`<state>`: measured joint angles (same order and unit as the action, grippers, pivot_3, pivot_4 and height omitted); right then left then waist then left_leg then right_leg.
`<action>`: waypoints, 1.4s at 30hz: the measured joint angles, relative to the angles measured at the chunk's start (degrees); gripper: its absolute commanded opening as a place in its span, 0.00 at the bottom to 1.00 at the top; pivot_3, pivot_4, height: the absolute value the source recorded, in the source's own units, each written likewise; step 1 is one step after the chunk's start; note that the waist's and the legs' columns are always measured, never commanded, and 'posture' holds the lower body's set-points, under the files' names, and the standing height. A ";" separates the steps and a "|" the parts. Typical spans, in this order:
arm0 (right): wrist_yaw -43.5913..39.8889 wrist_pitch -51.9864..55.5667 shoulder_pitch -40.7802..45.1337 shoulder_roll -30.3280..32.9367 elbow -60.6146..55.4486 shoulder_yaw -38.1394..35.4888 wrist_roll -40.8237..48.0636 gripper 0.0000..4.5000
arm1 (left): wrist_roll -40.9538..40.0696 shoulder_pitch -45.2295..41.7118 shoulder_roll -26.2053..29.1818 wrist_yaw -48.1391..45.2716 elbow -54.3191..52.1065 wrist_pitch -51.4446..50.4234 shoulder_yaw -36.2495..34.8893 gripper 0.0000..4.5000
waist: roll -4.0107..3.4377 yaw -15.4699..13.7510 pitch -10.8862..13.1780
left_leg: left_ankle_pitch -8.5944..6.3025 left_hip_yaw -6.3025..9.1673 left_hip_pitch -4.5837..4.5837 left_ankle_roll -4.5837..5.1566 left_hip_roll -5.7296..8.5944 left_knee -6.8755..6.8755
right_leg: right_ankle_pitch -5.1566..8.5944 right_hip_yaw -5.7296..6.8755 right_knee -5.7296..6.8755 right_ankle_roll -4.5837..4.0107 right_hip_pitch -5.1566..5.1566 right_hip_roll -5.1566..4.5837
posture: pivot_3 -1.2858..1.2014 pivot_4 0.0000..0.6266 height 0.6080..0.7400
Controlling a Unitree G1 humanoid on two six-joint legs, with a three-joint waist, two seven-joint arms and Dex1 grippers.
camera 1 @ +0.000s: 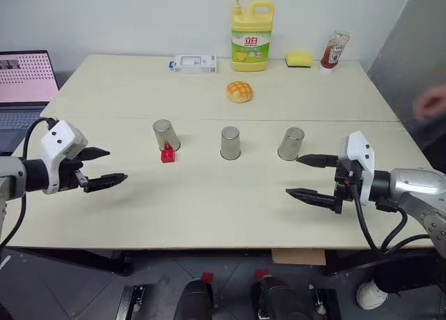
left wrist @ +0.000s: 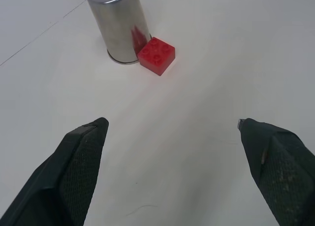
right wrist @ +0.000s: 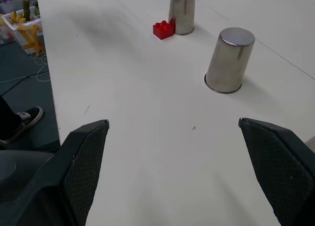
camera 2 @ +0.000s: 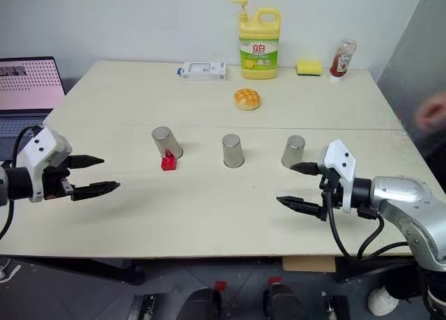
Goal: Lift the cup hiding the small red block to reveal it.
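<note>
A: We see three upturned steel cups in a row across the desk (camera 1: 209, 215). Beside the leftmost cup (camera 1: 166, 135), on its near side and touching its foot, the small red block (camera 1: 167, 155) sits in the open. How far along do we judge the task?

B: We judge the reveal as good as made: the block lies uncovered, the cup next to it stands mouth-down on the desk, and no tool holds anything. The left tool (camera 1: 100, 166) hangs above the desk, well apart from that cup on its left and nearer the front edge, its two black fingers spread with nothing between them. The right tool (camera 1: 306, 176) is likewise spread and empty, near the rightmost cup (camera 1: 290, 143) on its near side.

A: And what is left?

B: Little that we can name; the middle cup (camera 1: 230, 143) and the rightmost cup remain upright and untouched, and we cannot tell what they cover.

A: Room for moving?

B: From the leftmost cup toward the front edge the desk is bare, so both tools have free passage there. Beyond the row, a bun (camera 1: 239, 91) lies on its own, and a detergent bottle (camera 1: 251, 34), a sponge (camera 1: 298, 58), a sauce bottle (camera 1: 334, 49) and a small box (camera 1: 195, 63) line the far edge. A laptop (camera 1: 24, 90) stands off the left edge, and a person's hand (camera 1: 430, 102) shows off the right edge.
</note>
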<state>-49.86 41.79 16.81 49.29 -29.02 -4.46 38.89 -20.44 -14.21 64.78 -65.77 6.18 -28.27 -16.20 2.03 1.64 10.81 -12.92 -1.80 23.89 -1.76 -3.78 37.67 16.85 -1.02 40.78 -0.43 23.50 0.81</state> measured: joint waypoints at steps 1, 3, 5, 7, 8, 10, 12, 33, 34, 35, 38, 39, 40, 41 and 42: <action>0.01 0.00 0.00 0.00 0.00 0.00 0.00 1.00 | 0.00 0.05 0.00 0.02 0.00 0.00 -0.04 1.00 | 0.00 0.00 0.00 | 0.00 0.00 0.00 0.00 0.00 0.00 | 0.00 0.00 0.00 0.00 0.00 0.00 | 0.52 0.24 1.00; 0.01 0.00 0.03 -0.01 0.01 0.01 0.00 1.00 | -0.08 0.23 0.00 0.04 -0.02 -0.01 -0.15 1.00 | 0.00 0.00 0.00 | 0.00 0.01 0.00 0.00 0.00 0.00 | 0.00 0.01 0.00 0.00 0.00 0.00 | 0.52 0.24 1.00; -0.04 0.00 0.08 -0.01 0.09 0.02 -0.01 1.00 | -0.08 1.03 0.00 0.20 -0.57 -0.06 -0.70 1.00 | 0.00 0.00 0.00 | 0.00 0.00 0.01 0.00 0.00 0.00 | 0.00 -0.01 -0.01 -0.01 0.01 0.00 | 0.52 0.24 1.00; -0.10 -0.02 0.13 -0.01 0.15 0.03 -0.02 1.00 | -0.11 1.76 -0.06 0.30 -1.53 -0.09 -1.08 1.00 | 0.00 0.00 0.00 | 0.00 0.01 0.01 0.00 0.00 -0.03 | 0.01 0.00 -0.02 -0.01 0.01 0.00 | 0.52 0.24 1.00; -0.12 -0.05 0.19 -0.02 0.18 0.04 -0.03 1.00 | -0.11 1.93 -0.11 0.40 -1.71 -0.09 -1.13 1.00 | 0.00 0.00 0.00 | 0.00 0.01 0.01 0.00 0.00 -0.04 | 0.01 0.00 -0.02 -0.01 0.01 0.00 | 0.52 0.24 1.00; -0.17 -0.11 0.40 -0.02 0.28 0.10 -0.07 1.00 | -0.09 2.15 -0.25 0.85 -1.80 -0.14 -1.14 1.00 | 0.00 0.00 0.00 | 0.00 0.01 0.00 0.00 0.00 -0.05 | 0.01 0.00 -0.01 -0.02 0.01 0.00 | 0.52 0.24 1.00; -0.20 -0.22 0.64 -0.03 0.49 0.11 -0.20 1.00 | -0.07 2.16 -0.34 1.42 -1.82 -0.21 -1.14 1.00 | 0.00 0.00 0.00 | 0.00 0.02 0.00 0.00 0.00 -0.05 | 0.01 0.01 -0.02 -0.01 0.01 0.00 | 0.52 0.24 1.00; -0.26 -0.57 -0.37 -0.04 1.88 -1.53 -1.19 1.00 | -2.18 2.50 -0.35 2.36 -5.75 -2.60 -1.14 1.00 | 0.00 -0.01 0.00 | 0.00 0.01 0.00 0.00 0.01 -0.08 | 0.01 0.01 -0.03 -0.01 0.01 0.00 | 0.52 0.24 1.00; -0.29 -0.56 -0.39 -0.03 1.98 -1.72 -1.15 1.00 | -2.20 2.49 -0.35 2.36 -5.88 -2.70 -1.14 1.00 | 0.00 -0.01 0.00 | 0.00 0.01 0.00 0.00 0.01 -0.08 | 0.01 0.01 -0.02 -0.02 0.01 0.00 | 0.52 0.24 1.00; -0.30 -0.55 -0.39 -0.01 2.09 -1.78 -1.13 1.00 | -2.21 2.49 -0.35 2.35 -5.93 -2.75 -1.13 1.00 | 0.00 0.00 0.00 | 0.00 0.01 0.00 0.00 0.01 -0.08 | 0.01 0.00 -0.03 -0.02 0.01 0.00 | 0.52 0.24 1.00; -0.51 -0.28 -0.51 0.20 2.39 -2.67 -1.04 1.00 | -2.24 2.48 -0.35 2.38 -6.10 -3.12 -1.13 1.00 | 0.00 -0.01 0.00 | 0.00 0.00 0.00 0.00 0.02 -0.08 | 0.01 -0.01 -0.03 -0.01 0.01 0.00 | 0.52 0.24 1.00; -0.61 -0.18 -0.51 0.30 2.40 -3.05 -1.01 1.00 | -2.26 2.46 -0.35 2.39 -6.12 -3.38 -1.12 1.00 | 0.00 0.00 0.00 | 0.00 0.00 0.00 0.00 0.02 -0.08 | 0.01 -0.01 -0.03 -0.01 0.01 0.00 | 0.52 0.24 1.00; -0.71 -0.10 -0.51 0.37 2.40 -3.39 -0.97 1.00 | -2.26 2.44 -0.35 2.41 -6.12 -3.64 -1.10 1.00 | 0.00 0.00 0.00 | 0.00 0.00 0.00 0.00 0.02 -0.08 | 0.01 -0.01 -0.04 -0.01 0.01 0.00 | 0.52 0.24 1.00; -0.86 0.11 -0.51 0.51 2.40 -3.48 -0.75 1.00 | -2.26 2.38 -0.37 2.46 -6.14 -3.80 -1.07 1.00 | 0.00 -0.01 0.00 | 0.00 0.00 0.00 0.00 0.02 -0.09 | 0.01 0.00 -0.03 -0.01 0.01 0.00 | 0.52 0.24 1.00; -0.93 0.16 -0.51 0.53 2.40 -3.48 -0.50 1.00 | -2.26 2.36 -0.39 2.48 -6.16 -3.82 -1.05 1.00 | 0.00 -0.01 0.00 | 0.00 0.01 0.00 0.00 0.02 -0.09 | 0.01 0.00 -0.03 -0.02 0.01 0.00 | 0.52 0.24 1.00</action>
<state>-50.79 41.95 16.30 49.82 -26.62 -7.94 38.40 -22.70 -11.85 64.39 -63.29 0.02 -32.10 -17.25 2.02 1.64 10.81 -12.92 -1.80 23.89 -1.76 -3.76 37.57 16.86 -1.02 40.74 -0.45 23.51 0.81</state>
